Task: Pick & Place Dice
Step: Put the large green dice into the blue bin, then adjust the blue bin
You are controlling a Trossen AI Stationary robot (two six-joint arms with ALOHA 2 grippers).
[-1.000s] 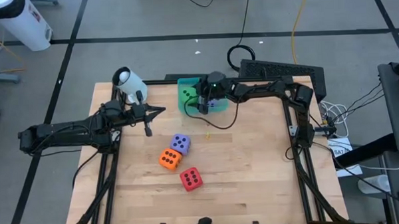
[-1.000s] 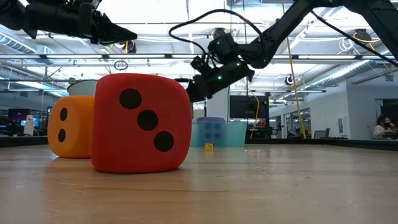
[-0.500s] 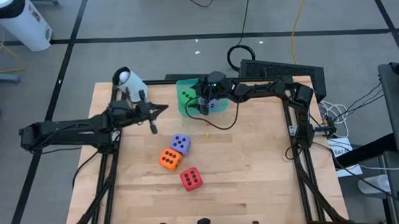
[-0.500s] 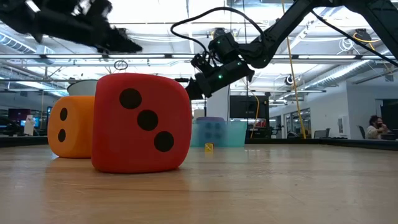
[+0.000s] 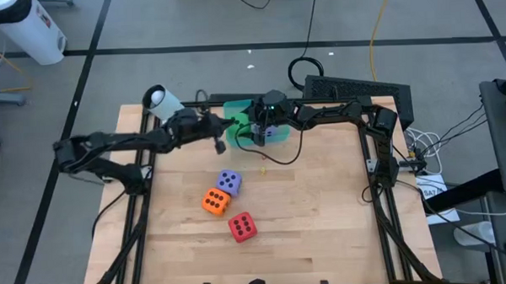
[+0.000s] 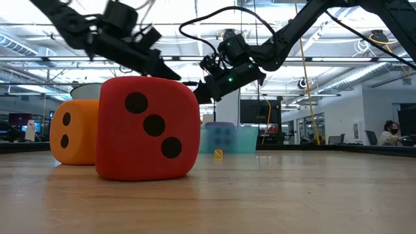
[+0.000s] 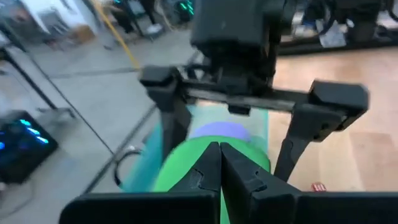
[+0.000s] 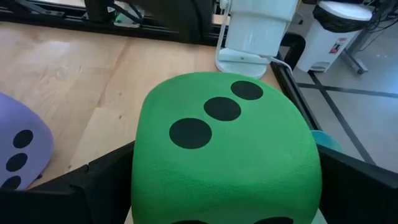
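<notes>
High view: left claw [image 5: 220, 146], now shut and empty, has swung beside the right claw [image 5: 257, 135], spread around the green die [image 5: 237, 120], crowding the tray [image 5: 231, 103].

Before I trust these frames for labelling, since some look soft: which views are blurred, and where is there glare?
Left wrist view: motion-smeared throughout, the green die and the right gripper ahead both soft. Low view: bright ceiling lights wash out the top; the near red die looms large. Right wrist view: green die sharp. High view: evenly lit, clear.
</notes>
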